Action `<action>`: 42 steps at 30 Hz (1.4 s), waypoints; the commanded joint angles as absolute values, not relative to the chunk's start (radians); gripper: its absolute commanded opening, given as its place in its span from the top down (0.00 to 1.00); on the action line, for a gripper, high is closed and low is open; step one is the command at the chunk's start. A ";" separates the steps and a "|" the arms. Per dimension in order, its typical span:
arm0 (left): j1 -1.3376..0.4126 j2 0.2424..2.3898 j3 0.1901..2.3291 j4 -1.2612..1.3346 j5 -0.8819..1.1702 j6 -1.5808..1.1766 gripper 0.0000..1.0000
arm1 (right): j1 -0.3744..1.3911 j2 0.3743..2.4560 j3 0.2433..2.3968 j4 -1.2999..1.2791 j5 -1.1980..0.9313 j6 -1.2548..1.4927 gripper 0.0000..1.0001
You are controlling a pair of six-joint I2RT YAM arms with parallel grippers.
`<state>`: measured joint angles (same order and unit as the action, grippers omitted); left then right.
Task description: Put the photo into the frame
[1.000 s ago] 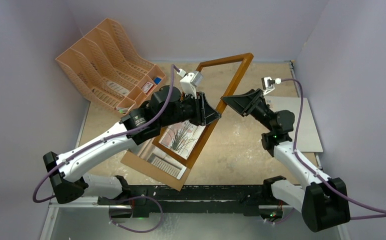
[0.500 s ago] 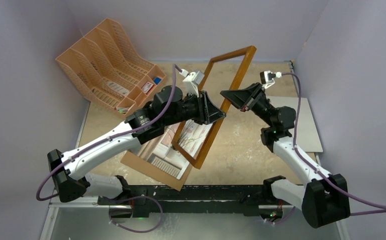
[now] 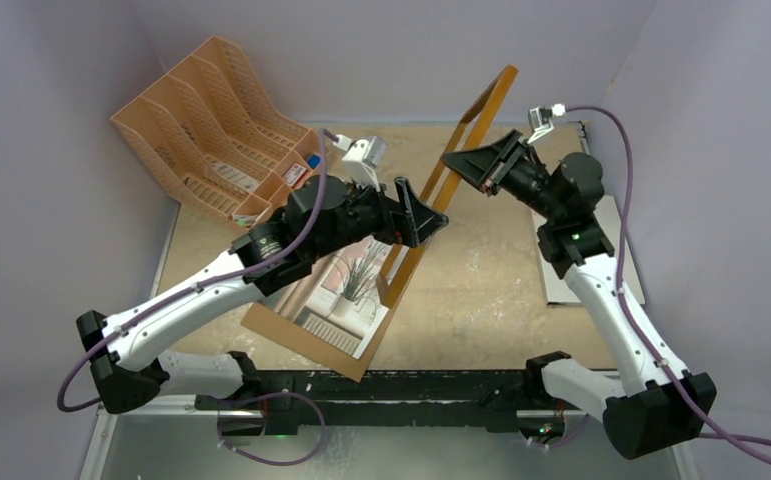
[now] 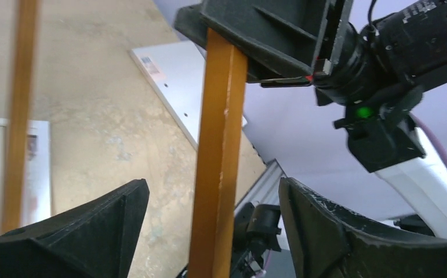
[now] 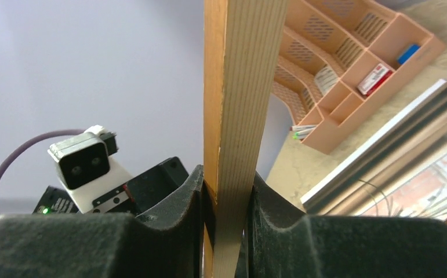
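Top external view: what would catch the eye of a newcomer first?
The wooden frame stands almost on edge in the middle, the right fingers clamped on its raised rail. The left fingers gape either side of that rail, not touching it. The photo lies flat beneath it, face up.

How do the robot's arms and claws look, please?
The left arm and right arm have white links and black joints. The left claw and right claw are black wedges. A purple cable runs along each arm to a small white camera.
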<state>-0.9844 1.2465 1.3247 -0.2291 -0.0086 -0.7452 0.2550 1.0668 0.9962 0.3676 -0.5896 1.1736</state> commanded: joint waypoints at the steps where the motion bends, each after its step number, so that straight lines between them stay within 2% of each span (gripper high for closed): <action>1: -0.986 1.147 1.367 -0.273 -0.142 -0.679 0.12 | 0.252 1.079 1.197 0.045 -0.515 0.937 1.00; 12: -0.986 1.060 1.286 -0.397 -0.323 -0.613 0.09 | 0.252 1.155 1.542 -0.496 -0.327 0.651 1.00; 19: -0.986 1.107 1.162 -0.471 -0.426 -0.643 0.09 | 0.253 1.201 1.585 -0.677 -0.202 0.576 1.00; 24: -0.985 1.128 1.074 -0.431 -0.420 -0.676 0.09 | 0.253 1.278 1.517 -0.610 -0.245 0.574 1.00; 31: -0.986 1.121 1.006 -0.535 -0.701 -0.777 0.12 | 0.253 1.433 1.460 -0.413 -0.285 0.616 1.00; 42: -0.986 1.109 0.967 -0.535 -0.755 -0.779 0.12 | 0.328 1.607 1.407 -0.206 -0.262 0.784 1.00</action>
